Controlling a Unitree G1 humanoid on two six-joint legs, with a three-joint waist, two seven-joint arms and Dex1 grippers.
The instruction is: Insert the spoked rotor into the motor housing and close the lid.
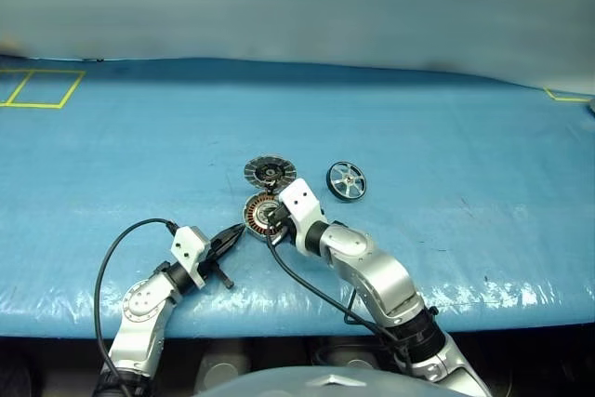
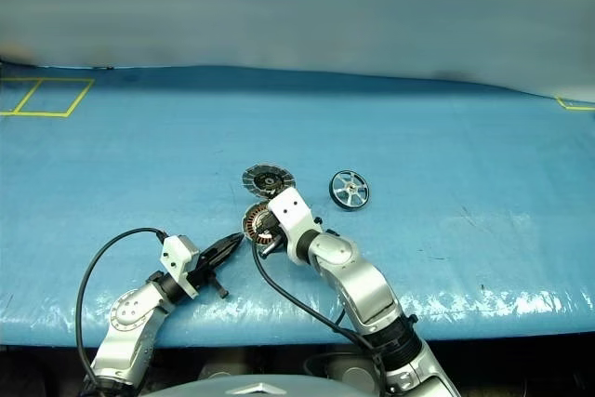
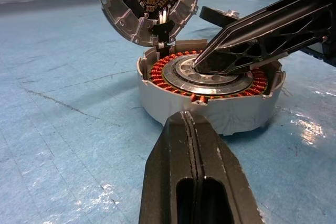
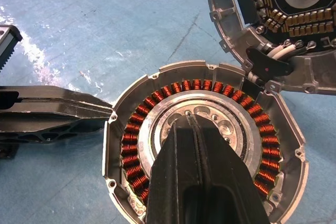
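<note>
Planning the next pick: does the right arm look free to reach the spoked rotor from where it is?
Probably yes. The spoked rotor lies alone on the blue table, just right of the motor housing where the shut right tool rests; nothing lies between.

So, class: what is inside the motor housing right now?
Inside the motor housing: a ring of copper windings around a silver centre. The shut right tool rests there, covering part of the centre. The spoked rotor lies outside.
</note>
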